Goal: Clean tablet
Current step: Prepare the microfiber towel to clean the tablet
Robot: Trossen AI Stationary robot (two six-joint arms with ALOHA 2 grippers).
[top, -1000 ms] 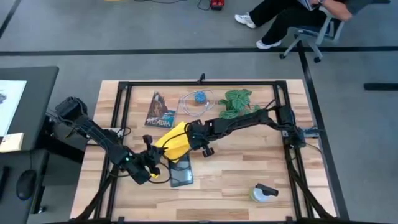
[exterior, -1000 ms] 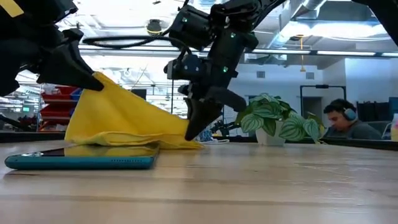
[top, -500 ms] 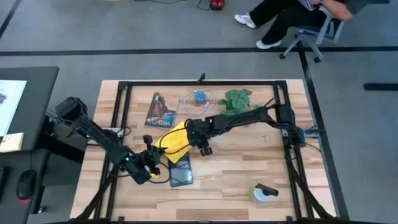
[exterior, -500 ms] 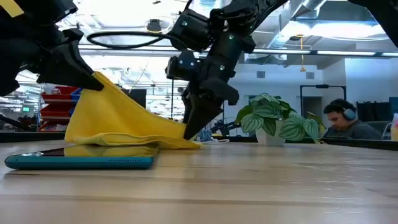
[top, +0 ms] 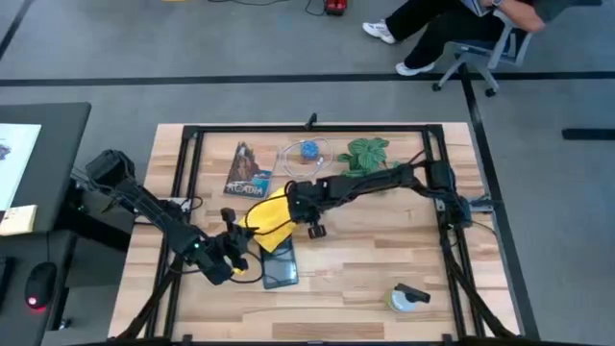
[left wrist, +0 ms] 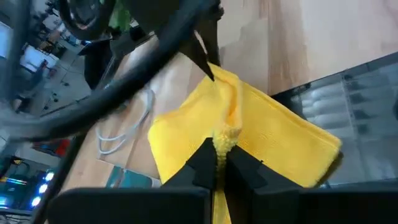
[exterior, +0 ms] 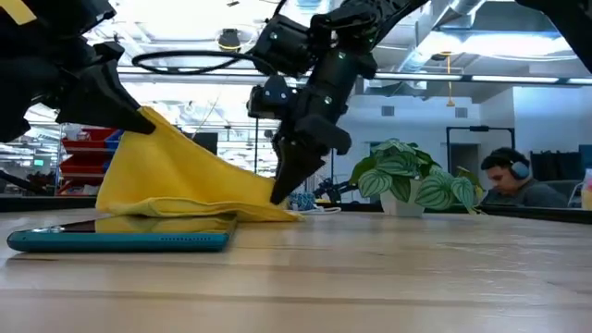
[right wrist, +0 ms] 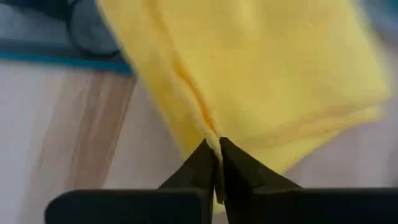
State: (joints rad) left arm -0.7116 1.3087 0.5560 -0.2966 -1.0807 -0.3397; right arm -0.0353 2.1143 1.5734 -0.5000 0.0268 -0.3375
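The tablet (top: pixel 281 267) lies flat near the table's middle, teal-edged in the low view (exterior: pixel 120 241), with its far part under a yellow cloth (top: pixel 269 223). My left gripper (top: pixel 242 223) is shut on the cloth's left side and holds it raised (exterior: pixel 143 120). My right gripper (top: pixel 288 205) is shut on the cloth's far right corner, low by the table (exterior: pixel 282 196). Between the two grippers the cloth slopes down, and its lower folds rest on the tablet (exterior: pixel 166 222). My left gripper pinches a bunched edge of the cloth (left wrist: pixel 222 140) between its two fingers. That edge is lifted above the tablet and the cloth falls away from it in a slope. My right gripper pinches a fold at the cloth's far corner (right wrist: pixel 208 135) between its two fingertips, coming from above and slanting down. The corner sits close to the tabletop (exterior: pixel 277 205), beyond the tablet.
At the far side lie an "ACADIA" booklet (top: pixel 247 168), a blue object with a white cable (top: pixel 307 152) and a green plant (top: pixel 368 154). A spray bottle (top: pixel 408 296) lies near the front right. A person sits beyond the table (exterior: pixel 507 176).
My right gripper has shifted a little toward the table's left and far side, still shut, drawing the cloth's far corner with it. The raised side of the cloth has stayed where it was.
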